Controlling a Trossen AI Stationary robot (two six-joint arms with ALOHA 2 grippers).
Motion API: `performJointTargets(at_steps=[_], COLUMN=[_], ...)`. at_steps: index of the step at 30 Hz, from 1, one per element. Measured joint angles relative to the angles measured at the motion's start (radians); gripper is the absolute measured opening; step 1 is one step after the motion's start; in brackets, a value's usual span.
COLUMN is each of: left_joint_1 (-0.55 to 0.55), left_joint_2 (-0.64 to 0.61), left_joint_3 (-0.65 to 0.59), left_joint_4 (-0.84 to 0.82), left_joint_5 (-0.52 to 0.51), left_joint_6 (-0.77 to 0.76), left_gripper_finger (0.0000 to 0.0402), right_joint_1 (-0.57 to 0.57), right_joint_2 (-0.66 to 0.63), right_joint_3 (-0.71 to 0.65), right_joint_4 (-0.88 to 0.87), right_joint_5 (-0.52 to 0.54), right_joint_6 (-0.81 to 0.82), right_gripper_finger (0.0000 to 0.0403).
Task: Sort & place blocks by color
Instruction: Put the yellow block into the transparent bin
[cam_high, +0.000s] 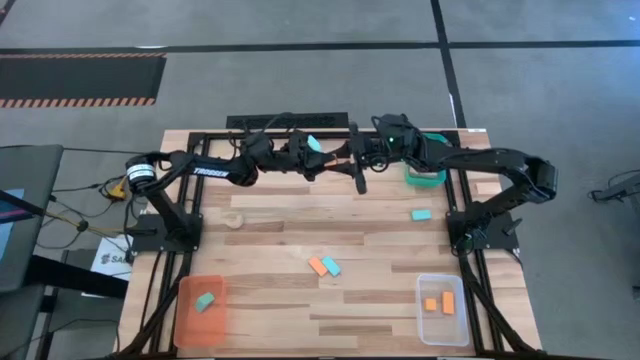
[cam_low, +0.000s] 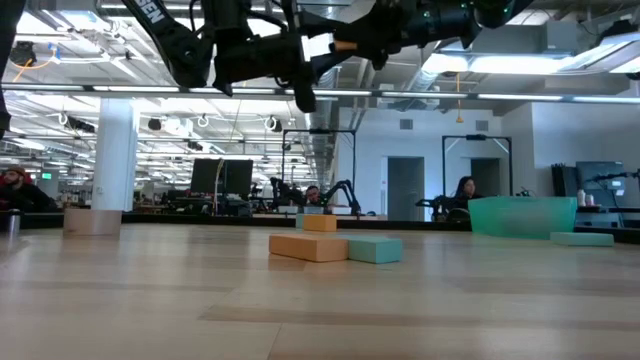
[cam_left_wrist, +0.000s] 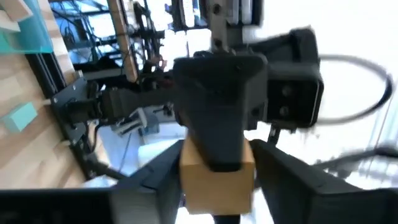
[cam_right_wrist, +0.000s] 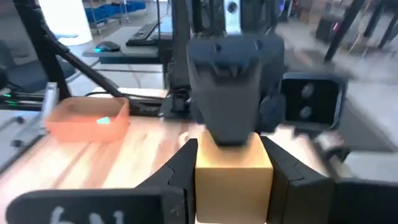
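Both grippers meet in mid-air above the counter's (cam_high: 300, 225) far edge, sharing one orange block (cam_right_wrist: 233, 174). Right gripper's (cam_right_wrist: 233, 171) fingers clamp it; left gripper (cam_left_wrist: 216, 180) is letting go of it. Arms stretched level, wrist to wrist. High view shows teal block (cam_high: 205, 301) in orange tray (cam_high: 200, 310), orange blocks (cam_high: 439, 303) in clear tray (cam_high: 443, 309).
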Motion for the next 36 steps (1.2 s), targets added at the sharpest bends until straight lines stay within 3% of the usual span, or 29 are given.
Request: performJointTargets(at_steps=[6,11,16,20,24,29,33,36], left_joint_1=[0.116,0.206,0.240,0.230,0.224,0.227,0.227,0.226], left_joint_2=[-0.001,-0.005,-0.006,-0.006,-0.006,-0.006,-0.006,-0.006], left_joint_3=[0.000,0.000,0.001,0.035,0.080,0.134,0.165,0.179], left_joint_4=[-0.102,-0.353,-0.587,-0.731,-0.792,-0.822,-0.825,-0.827], left_joint_5=[0.170,0.147,0.069,-0.004,-0.017,0.004,0.015,0.014], left_joint_6=[0.183,0.372,0.584,0.740,0.843,0.884,0.895,0.912], left_gripper_finger=[0.0256,0.0267,0.0268,0.0262,0.0246,0.0230,0.0223,0.0220], right_joint_1=[-0.037,-0.034,0.106,0.304,0.535,0.790,0.905,0.943], right_joint_2=[-0.088,-0.183,-0.234,-0.235,-0.247,-0.285,-0.296,-0.287], right_joint_3=[0.000,0.000,-0.001,-0.026,-0.126,-0.301,-0.442,-0.517], right_joint_4=[-0.302,-0.742,-1.153,-1.345,-1.294,-0.928,-0.639,-0.581], right_joint_5=[-0.066,-0.201,-0.208,-0.215,-0.301,-0.366,-0.350,-0.323], right_joint_6=[0.152,0.260,0.411,0.614,0.895,1.304,1.569,1.676], right_gripper_finger=[0.0122,0.0122,0.0122,0.0122,0.0122,0.0122,0.0122,0.0122])
